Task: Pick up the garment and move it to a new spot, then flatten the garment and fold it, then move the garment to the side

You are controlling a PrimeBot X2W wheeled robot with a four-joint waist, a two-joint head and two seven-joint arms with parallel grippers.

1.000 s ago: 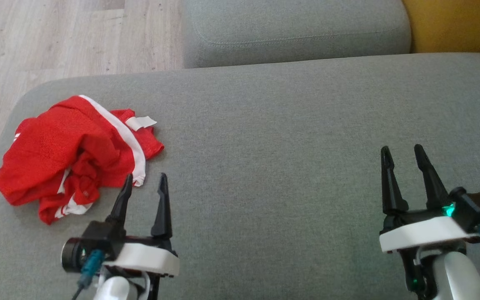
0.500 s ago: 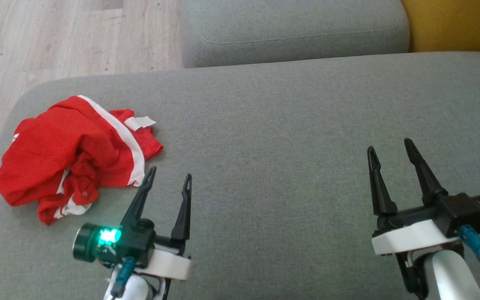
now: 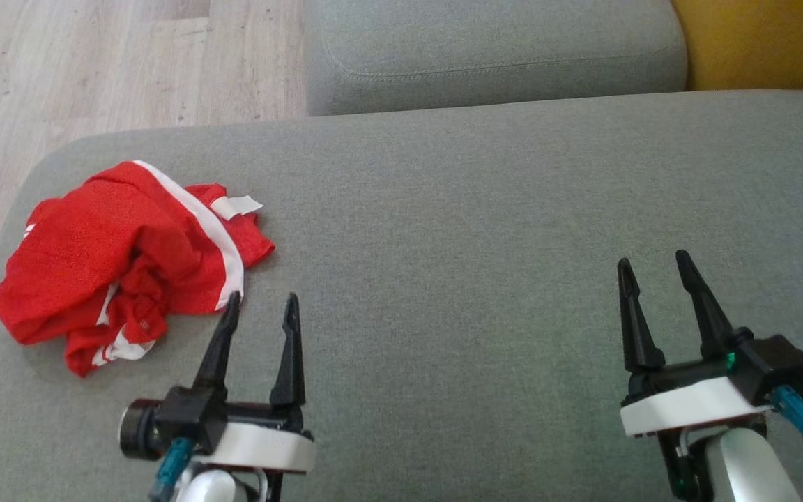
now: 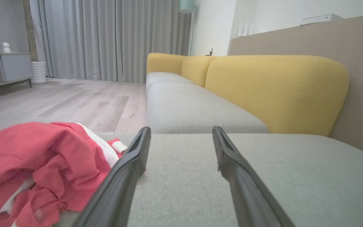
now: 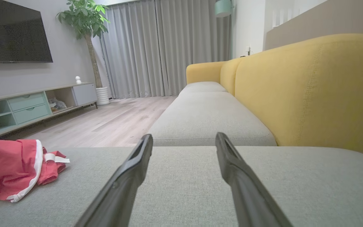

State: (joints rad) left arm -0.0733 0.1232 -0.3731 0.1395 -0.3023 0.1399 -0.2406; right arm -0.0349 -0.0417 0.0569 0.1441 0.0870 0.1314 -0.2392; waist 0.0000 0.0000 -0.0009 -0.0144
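A crumpled red garment [image 3: 123, 261] with white trim lies on the left part of the grey sofa seat [image 3: 485, 230]. It also appears at the lower left of the left wrist view [image 4: 39, 167] and at the left of the right wrist view [image 5: 11, 167]. My left gripper [image 3: 263, 301] is open just right of the garment's near right edge, its left fingertip close beside the white trim, nothing between the fingers. My right gripper [image 3: 654, 261] is open over bare seat far to the right.
A second grey seat cushion [image 3: 492, 52] adjoins the far side, with a yellow backrest [image 3: 764, 42] at the right. Wooden floor [image 3: 95, 63] lies beyond the seat's left and far edges. A TV cabinet [image 5: 27, 107] stands across the room.
The left gripper swung right and rolled half a second ago, then came back left and levelled beside the garment. The right gripper shifted slightly left and lower. The garment has not moved.
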